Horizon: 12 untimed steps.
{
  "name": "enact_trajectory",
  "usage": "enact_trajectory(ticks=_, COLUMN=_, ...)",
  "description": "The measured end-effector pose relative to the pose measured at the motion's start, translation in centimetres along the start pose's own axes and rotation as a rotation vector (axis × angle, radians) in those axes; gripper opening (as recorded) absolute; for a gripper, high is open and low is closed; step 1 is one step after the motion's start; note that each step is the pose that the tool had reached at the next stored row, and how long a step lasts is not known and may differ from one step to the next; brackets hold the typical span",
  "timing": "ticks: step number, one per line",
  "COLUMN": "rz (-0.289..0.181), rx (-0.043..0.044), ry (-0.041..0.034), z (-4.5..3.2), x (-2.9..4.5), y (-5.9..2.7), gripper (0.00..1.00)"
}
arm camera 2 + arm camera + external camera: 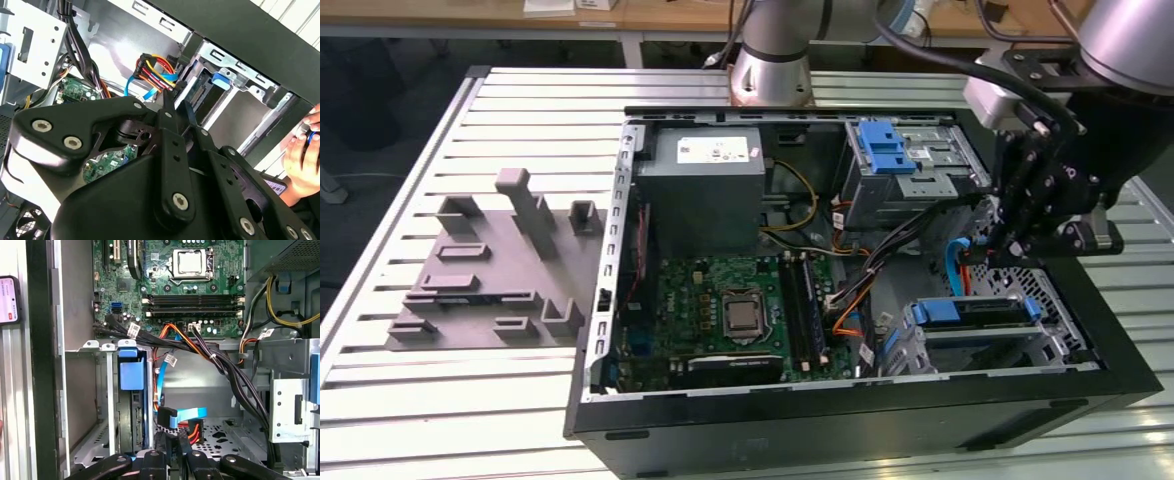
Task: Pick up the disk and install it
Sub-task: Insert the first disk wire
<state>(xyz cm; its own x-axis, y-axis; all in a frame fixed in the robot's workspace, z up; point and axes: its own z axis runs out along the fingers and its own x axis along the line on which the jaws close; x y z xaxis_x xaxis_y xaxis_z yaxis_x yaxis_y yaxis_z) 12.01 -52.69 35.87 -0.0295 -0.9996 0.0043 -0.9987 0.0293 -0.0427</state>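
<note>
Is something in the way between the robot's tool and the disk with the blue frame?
Nothing blocks it squarely. In the first wrist view the disk stands in the metal cage, beside the tool. A flat blue cable hangs just ahead of the tool, next to the disk, not across it.

Hand (302, 150) (edge-cropped), partly visible

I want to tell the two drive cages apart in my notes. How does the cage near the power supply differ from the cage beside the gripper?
In the exterior view, the cage near the power supply sits at the far end of the case, with its blue carrier lying flat on top. The cage beside the gripper is the near cage, at the case's front corner; its blue-tabbed disk stands on edge in a slot. Both are bare metal with blue plastic parts.
</note>
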Motion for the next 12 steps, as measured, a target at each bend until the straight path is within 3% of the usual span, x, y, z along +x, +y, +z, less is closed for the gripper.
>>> enact_trajectory(ticks=4, rz=0.000, rx=0.0000, ry=0.0014, z=0.20, x=-0.23, y=0.01, gripper=0.24)
enact_trajectory(ticks=12, rz=-0.001, rx=0.0005, ry=0.0169, z=0.68, x=-0.38, y=0.04, gripper=0.24)
